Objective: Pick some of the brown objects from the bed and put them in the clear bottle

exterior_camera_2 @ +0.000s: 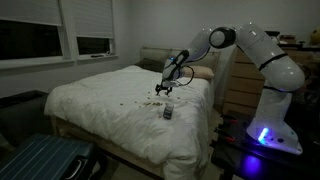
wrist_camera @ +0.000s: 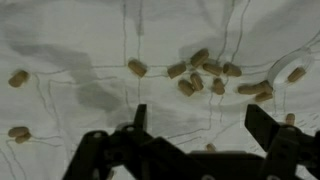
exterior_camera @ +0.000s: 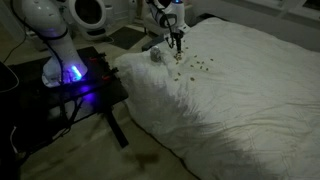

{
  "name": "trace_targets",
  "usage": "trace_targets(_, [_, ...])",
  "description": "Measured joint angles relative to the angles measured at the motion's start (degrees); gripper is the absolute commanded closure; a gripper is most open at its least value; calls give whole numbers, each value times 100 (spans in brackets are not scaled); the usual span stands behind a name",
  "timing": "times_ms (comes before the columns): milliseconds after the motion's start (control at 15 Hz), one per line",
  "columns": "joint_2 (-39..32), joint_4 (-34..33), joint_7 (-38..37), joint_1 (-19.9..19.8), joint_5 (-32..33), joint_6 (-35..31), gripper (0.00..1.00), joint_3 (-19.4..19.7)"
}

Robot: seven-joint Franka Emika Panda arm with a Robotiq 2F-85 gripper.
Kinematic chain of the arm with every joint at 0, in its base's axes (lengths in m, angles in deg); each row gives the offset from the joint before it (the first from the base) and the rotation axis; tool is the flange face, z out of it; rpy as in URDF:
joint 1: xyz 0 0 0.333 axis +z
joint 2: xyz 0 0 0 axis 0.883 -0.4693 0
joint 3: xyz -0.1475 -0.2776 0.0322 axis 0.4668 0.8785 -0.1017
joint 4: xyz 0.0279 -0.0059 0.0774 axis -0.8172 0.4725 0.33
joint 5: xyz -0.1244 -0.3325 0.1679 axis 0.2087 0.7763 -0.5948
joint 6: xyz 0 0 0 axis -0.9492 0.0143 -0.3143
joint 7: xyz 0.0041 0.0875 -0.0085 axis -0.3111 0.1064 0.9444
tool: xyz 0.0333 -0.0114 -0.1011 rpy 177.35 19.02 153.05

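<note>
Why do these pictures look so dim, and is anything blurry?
In both exterior views the room is dim and grainy, and the blue light at the robot's base glares brightly. In the wrist view the brown objects look fairly sharp on the bed, while the open gripper is a dark silhouette.

A dark window (exterior_camera_2: 35, 40), wooden dresser (exterior_camera_2: 240, 85) and black table (exterior_camera: 100, 90) are visible.

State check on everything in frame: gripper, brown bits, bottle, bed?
gripper: open, empty, above the brown objects.
brown objects: loose scatter on the bed, none held.
clear bottle: on the bed beside the scatter; contents cannot tell.
bed: white sheet, wrinkled.
</note>
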Motion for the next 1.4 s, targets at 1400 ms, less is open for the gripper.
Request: trace_targets(1400, [-1903, -2574, 713, -516, -10, 1310, 0, -500])
